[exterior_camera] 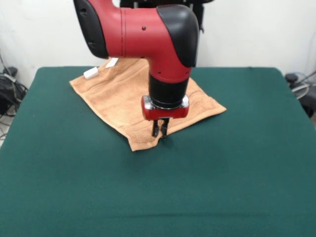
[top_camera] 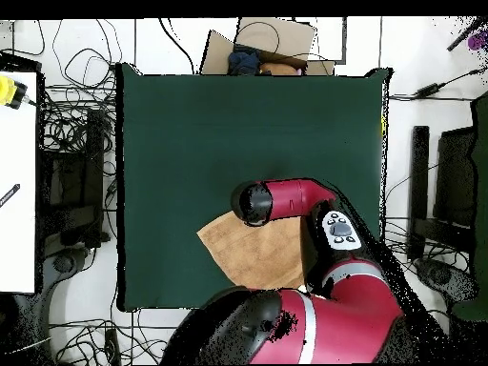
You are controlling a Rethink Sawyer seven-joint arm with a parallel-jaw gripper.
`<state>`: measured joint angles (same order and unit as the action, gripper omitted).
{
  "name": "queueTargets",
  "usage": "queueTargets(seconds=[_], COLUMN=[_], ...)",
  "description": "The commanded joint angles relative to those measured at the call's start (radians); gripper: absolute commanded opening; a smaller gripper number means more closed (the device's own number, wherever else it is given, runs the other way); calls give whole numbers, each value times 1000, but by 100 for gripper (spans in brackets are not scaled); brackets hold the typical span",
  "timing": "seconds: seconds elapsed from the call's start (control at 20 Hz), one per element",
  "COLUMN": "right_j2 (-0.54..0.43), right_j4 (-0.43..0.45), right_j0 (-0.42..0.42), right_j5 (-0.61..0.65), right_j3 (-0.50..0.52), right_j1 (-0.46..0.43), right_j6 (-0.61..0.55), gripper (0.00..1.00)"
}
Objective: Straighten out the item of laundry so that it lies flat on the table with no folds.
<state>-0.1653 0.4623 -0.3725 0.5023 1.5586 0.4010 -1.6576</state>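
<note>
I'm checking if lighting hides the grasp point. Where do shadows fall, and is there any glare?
Front view: soft even light, a faint shadow on the table just under the hand at the towel edge, no glare. Overhead view: the arm covers the hand, and white floor around the table looks washed out.

In the overhead view the red and black arm [top_camera: 315, 238] hides the gripper and much of the tan-orange terry towel [top_camera: 243, 253]. In the front view it covers the towel's middle.
</note>
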Motion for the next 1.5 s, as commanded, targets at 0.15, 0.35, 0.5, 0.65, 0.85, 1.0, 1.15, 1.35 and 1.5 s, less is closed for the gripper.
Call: queueTargets(seconds=[0.15,0.35,0.5,0.65,0.85,1.0,1.15,1.35,1.5], right_j2=[-84,-166,-199,-217,-214,-212,-212,-223,-224], right_j4=[-5,-12,-4,13,47,52,55,43,26], right_j0=[-75,-110,-118,-129,-113,-103,-98,-97,-90], right_j5=[-87,-33,17,46,68,99,122,177,252], right_j3=[-148,-221,-278,-302,-312,-314,-308,-300,-295], right_j1=[-150,-186,-218,-231,-225,-213,-195,-161,-117], right_j6=[-21,73,123,139,98,72,58,76,93], gripper=[0,0,0,0,0,0,0,0,0])
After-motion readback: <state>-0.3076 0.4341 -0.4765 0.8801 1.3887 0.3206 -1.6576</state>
